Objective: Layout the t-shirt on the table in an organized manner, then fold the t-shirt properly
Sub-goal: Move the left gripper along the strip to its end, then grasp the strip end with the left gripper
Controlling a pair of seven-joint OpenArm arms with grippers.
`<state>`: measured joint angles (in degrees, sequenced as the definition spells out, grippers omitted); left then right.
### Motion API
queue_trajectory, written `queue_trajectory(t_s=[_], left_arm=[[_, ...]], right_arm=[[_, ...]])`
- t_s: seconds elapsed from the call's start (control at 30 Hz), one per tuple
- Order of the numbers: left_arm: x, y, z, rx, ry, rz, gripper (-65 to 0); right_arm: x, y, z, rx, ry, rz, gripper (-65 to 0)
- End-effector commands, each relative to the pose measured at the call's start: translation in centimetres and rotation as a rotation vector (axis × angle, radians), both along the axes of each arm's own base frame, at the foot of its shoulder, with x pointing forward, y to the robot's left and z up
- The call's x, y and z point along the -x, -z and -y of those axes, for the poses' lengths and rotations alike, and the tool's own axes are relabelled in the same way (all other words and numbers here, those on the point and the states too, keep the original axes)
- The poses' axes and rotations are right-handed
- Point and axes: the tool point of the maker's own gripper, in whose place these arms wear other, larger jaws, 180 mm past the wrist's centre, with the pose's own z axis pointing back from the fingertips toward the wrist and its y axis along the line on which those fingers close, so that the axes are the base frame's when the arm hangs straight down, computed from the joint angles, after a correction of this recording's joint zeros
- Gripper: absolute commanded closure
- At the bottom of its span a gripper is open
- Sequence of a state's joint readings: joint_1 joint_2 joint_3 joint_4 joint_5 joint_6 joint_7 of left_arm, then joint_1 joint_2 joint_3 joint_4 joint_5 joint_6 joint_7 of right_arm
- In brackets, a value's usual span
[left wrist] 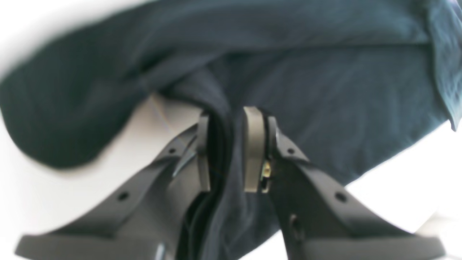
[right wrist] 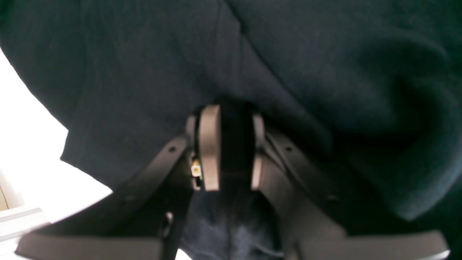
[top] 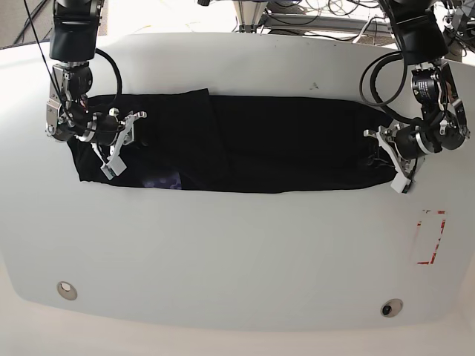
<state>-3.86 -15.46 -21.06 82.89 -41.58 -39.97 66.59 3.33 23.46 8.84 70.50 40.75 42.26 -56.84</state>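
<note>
T-shirt (top: 245, 141) stretched in long black band across far half of table (top: 237, 252). Left gripper (left wrist: 225, 148) pinching cloth at one end, right gripper (right wrist: 231, 148) clamped on fabric at other end. No readable writing; red-outlined rectangle (top: 430, 237) near left arm.

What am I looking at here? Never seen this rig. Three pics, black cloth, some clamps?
It is a two-armed robot folding laundry. The base view looks down on a white table from above; the other two come from cameras mounted on each wrist, looking along the tool. A black t-shirt lies across the table as a long band. The left tool, on the base view's right, is pinched shut on a bunch of cloth at one end. The right tool, on that view's left, grips the other end likewise. Also on the table: a red rectangle mark and two round metal fittings.
</note>
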Motion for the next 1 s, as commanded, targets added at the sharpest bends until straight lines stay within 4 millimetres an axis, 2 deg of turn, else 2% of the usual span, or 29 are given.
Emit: queue_trajectory(t_s=[0.0,0.17,0.4,0.57,0.77,0.83,0.93,0.97], left_arm=[[-0.5,-2.3,0.8,-0.047,0.059,0.067,-10.3],[-0.7,-3.5,2.4,-0.074,0.122,0.109,-10.3],[-0.4,-3.7,4.0,-0.084,0.176,0.111,-10.3],[-0.4,-3.9,4.4,-0.086,0.192,0.116,-10.7],[-0.6,-4.3,3.7,-0.089,0.171,0.126,-12.1],[-0.8,-4.5,2.7,-0.09,0.136,0.132,-16.2],[-1.0,-5.1,0.4,-0.091,0.058,0.149,-26.4],[-1.1,-5.4,-0.8,-0.087,0.016,0.157,-31.8]], right_arm=[[2.3,2.2,2.2,0.143,-0.016,-0.125,-13.0],[2.3,2.2,2.2,0.143,-0.016,-0.125,-13.0],[2.3,2.3,2.2,0.141,-0.017,-0.125,-13.0],[2.3,2.3,2.2,0.141,-0.017,-0.125,-13.0],[2.3,2.3,2.2,0.141,-0.017,-0.125,-13.0],[2.3,2.3,2.2,0.141,-0.017,-0.125,-13.0],[2.3,2.3,2.2,0.141,-0.017,-0.125,-13.0],[2.3,2.3,2.2,0.141,-0.017,-0.125,-13.0]])
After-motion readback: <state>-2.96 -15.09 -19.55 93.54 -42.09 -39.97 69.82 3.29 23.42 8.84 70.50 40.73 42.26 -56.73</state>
